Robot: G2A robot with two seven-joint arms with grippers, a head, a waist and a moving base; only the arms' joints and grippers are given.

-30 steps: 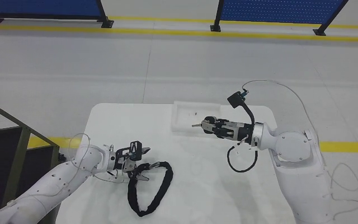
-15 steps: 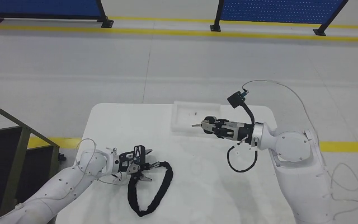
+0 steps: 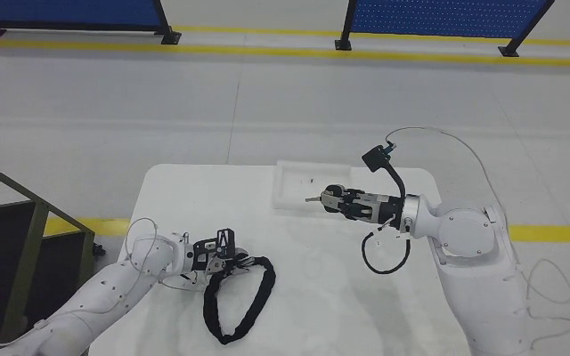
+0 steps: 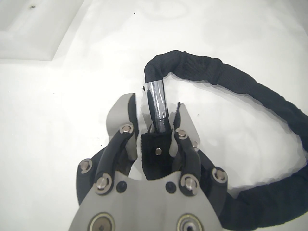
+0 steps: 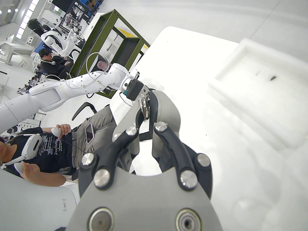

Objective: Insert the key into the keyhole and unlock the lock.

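White table (image 3: 178,191). Shallow white tray (image 3: 294,178) at far edge, about midway along. Black lock (image 3: 258,289), sleeved loop, lies toward near-left corner. Left gripper (image 3: 232,262) at loop's end nearest left edge, touching it. Right gripper (image 3: 331,198) over tray's near rim, clamped on key (image 3: 310,199). Key points toward left edge, well apart from lock.

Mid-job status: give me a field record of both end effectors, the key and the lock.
lock: black sleeved loop lying on the table
key: apart from the lock, not yet inserted
left end effector: open, straddling the lock's chrome end
right end effector: shut on the key, over the white tray
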